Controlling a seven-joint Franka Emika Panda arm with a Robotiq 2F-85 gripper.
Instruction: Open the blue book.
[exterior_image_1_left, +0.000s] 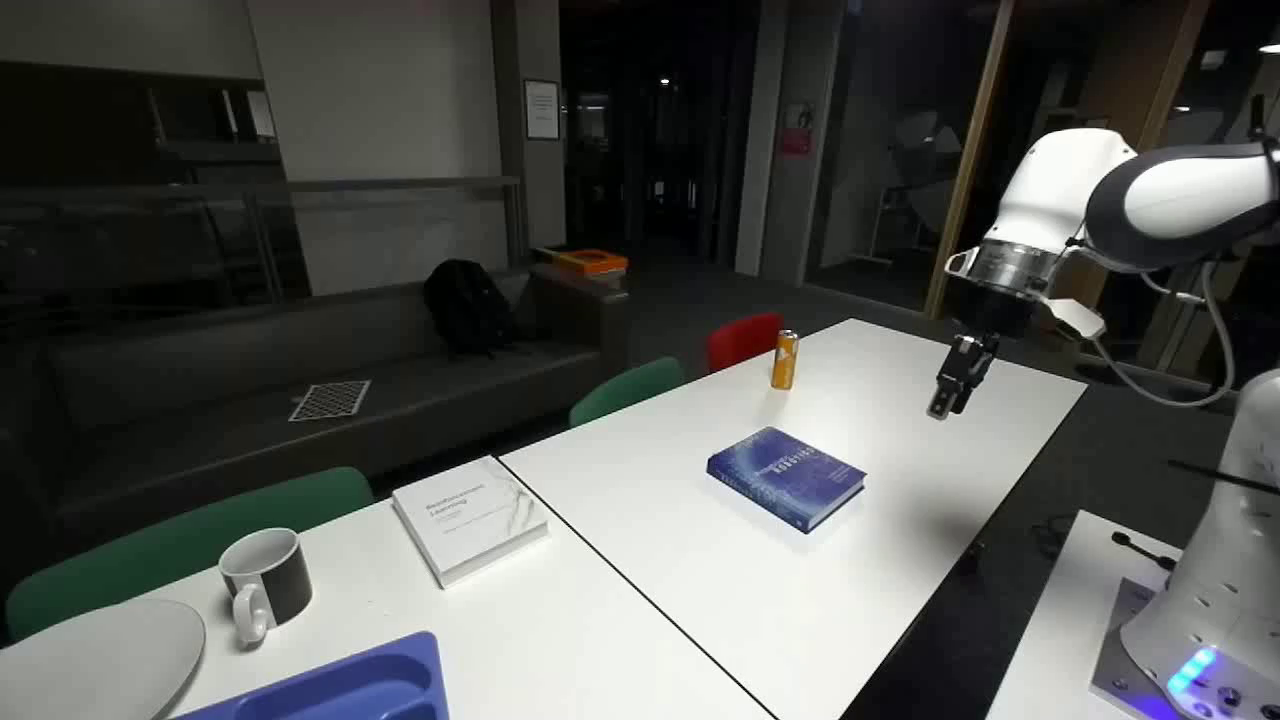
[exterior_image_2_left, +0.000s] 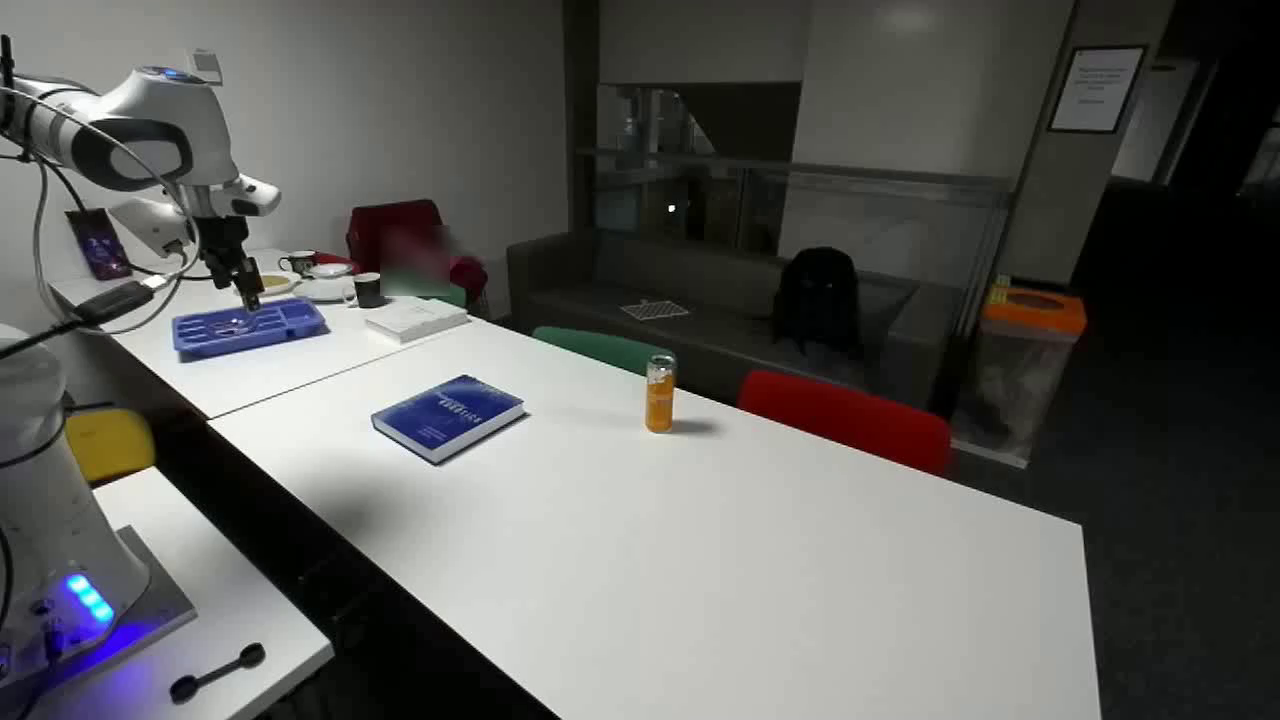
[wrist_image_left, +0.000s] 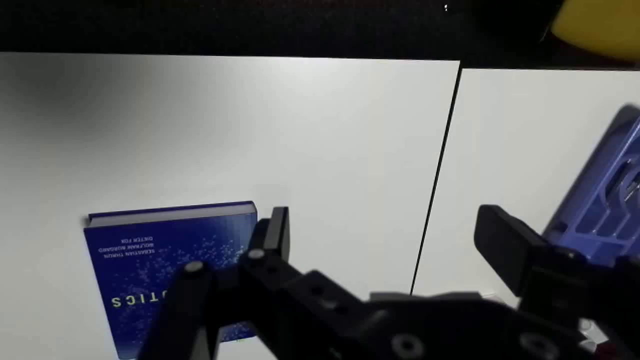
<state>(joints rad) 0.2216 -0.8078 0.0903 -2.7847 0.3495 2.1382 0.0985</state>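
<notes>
The blue book (exterior_image_1_left: 787, 475) lies flat and closed on the white table. It also shows in an exterior view (exterior_image_2_left: 450, 412) and, partly behind a gripper finger, at the lower left of the wrist view (wrist_image_left: 135, 270). Its cover is dark blue with light lettering, and the white page edges are visible. My gripper (wrist_image_left: 385, 225) is open with nothing between its fingers. It hangs above the table, apart from the book, with the fingers pointing down. In both exterior views the gripper (exterior_image_1_left: 945, 398) (exterior_image_2_left: 250, 295) looks small and its opening is hard to see.
A white-covered book (exterior_image_1_left: 470, 515), a mug (exterior_image_1_left: 280, 580), a plate (exterior_image_1_left: 95, 660) and a brighter blue tray (exterior_image_2_left: 245, 330) stand on the adjoining table, past a dark seam. An orange can (exterior_image_2_left: 659, 395) stands upright beyond the blue book. Chairs line the table's far side.
</notes>
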